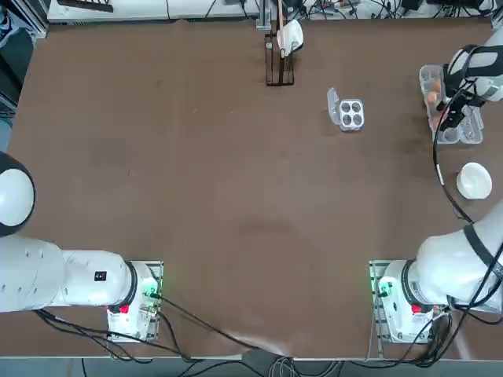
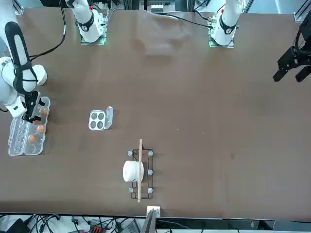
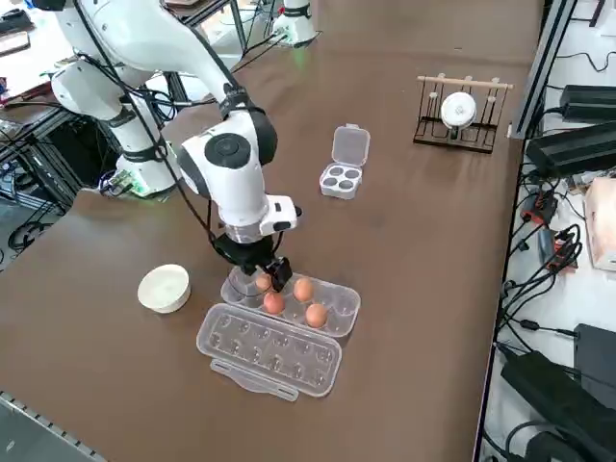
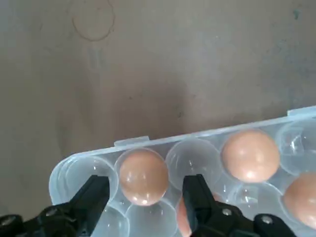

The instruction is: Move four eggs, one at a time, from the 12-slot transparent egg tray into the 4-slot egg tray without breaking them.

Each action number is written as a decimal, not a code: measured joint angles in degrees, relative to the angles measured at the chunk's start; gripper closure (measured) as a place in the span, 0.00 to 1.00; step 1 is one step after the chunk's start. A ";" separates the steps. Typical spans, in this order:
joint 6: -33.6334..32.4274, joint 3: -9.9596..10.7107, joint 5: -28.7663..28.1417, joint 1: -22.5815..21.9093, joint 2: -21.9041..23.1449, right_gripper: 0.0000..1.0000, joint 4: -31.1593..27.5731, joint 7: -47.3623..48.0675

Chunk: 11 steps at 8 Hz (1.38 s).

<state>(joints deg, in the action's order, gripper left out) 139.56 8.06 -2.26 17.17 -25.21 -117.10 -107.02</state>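
- The brown bench (image 1: 236, 173) spreads out beneath the claw and well past it on the robot's left.
- The 12-slot transparent egg tray (image 3: 332, 306) lies directly under the claw, its clear lid (image 3: 269, 351) folded open to the claw's right.
- The dark wire rack (image 3: 460, 137), with a wooden rod and a rounded white object (image 3: 458, 110), stands well apart from the claw, to its left and farther from the robot's base.
- The 4-slot egg tray (image 1: 351, 115) sits well to the left of the claw, lid open, its four cups holding no egg.
- The right claw (image 4: 147, 183) points down over the long tray, fingers wide apart; it has hold of nothing, and one egg (image 4: 144, 177) shows between its fingertips.
- The white bowl (image 1: 474, 181) is near the claw, on the side toward the robot's base.
- The four orange-brown eggs (image 3: 316, 315) all rest in cups of the long tray, below and beside the claw.
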 joint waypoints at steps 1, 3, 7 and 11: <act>-0.01 -0.02 -0.04 0.00 -0.12 0.11 0.01 -0.24; -0.02 -0.03 -0.15 0.00 -0.26 0.13 0.02 -0.38; -0.02 -0.04 -0.24 0.00 -0.71 0.16 0.05 -0.57; -0.32 -0.12 -0.34 0.00 -0.60 0.41 0.17 -0.89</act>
<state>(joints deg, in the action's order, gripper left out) 139.25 7.94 -2.60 17.17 -25.81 -116.93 -107.91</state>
